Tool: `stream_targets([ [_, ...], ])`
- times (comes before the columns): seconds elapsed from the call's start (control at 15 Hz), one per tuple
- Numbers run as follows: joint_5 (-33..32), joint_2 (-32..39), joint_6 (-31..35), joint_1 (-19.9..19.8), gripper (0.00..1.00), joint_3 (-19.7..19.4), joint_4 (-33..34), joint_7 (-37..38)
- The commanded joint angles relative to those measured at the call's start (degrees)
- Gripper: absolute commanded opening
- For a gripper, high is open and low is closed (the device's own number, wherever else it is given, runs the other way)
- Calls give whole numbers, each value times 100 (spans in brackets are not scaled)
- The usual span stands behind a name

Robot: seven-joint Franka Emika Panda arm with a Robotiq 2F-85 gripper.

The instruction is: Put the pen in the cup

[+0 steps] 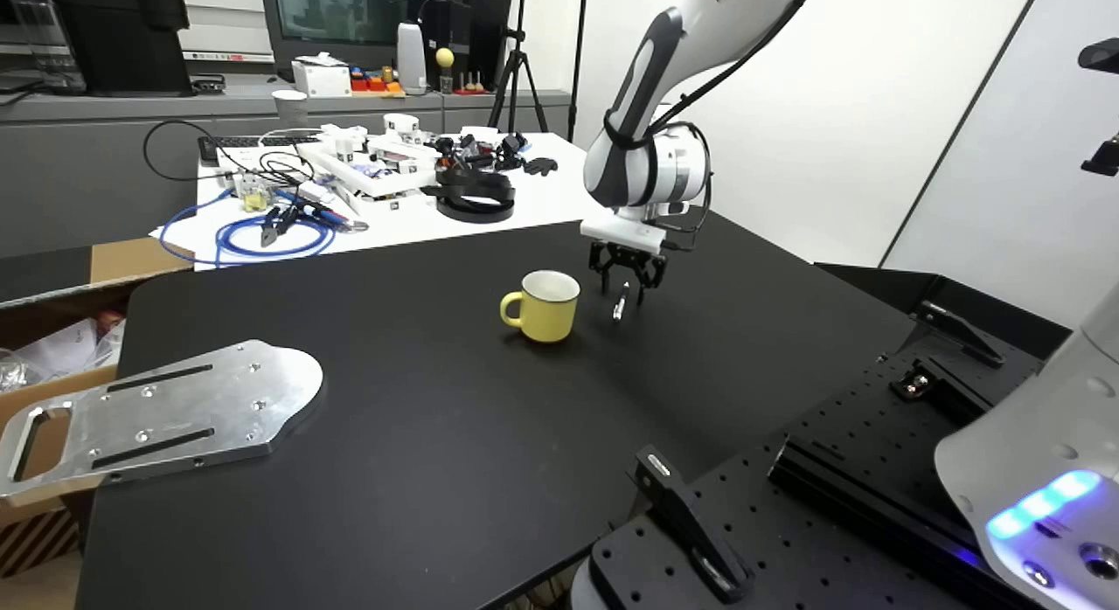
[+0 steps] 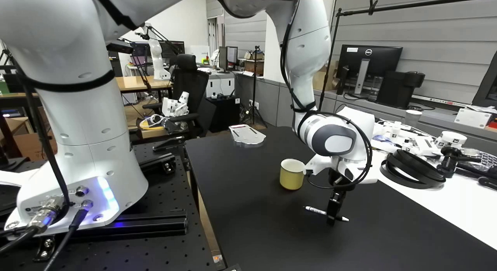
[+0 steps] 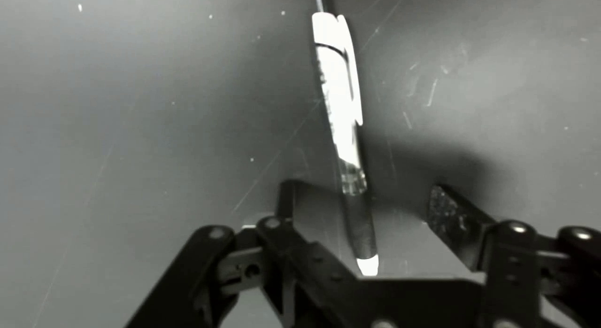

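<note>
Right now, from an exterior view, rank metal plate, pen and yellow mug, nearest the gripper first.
1. Pen, partly between the jaws of the open gripper.
2. Yellow mug, standing image-left of the gripper.
3. Metal plate, farther image-left.

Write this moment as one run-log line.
tool: open, straddling pen | pen: lying on table, ungripped | cup: upright, apart from pen | placement: not yet done
</note>
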Motion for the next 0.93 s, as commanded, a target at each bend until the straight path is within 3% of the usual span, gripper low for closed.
stream_targets([
  [0.0,107,174,-121,91,46,-95,283,-25],
  [0.47,93,84,-449,247,1,-340,381,192],
  [0.87,-90,-353,-1257,586,3,-579,475,565],
])
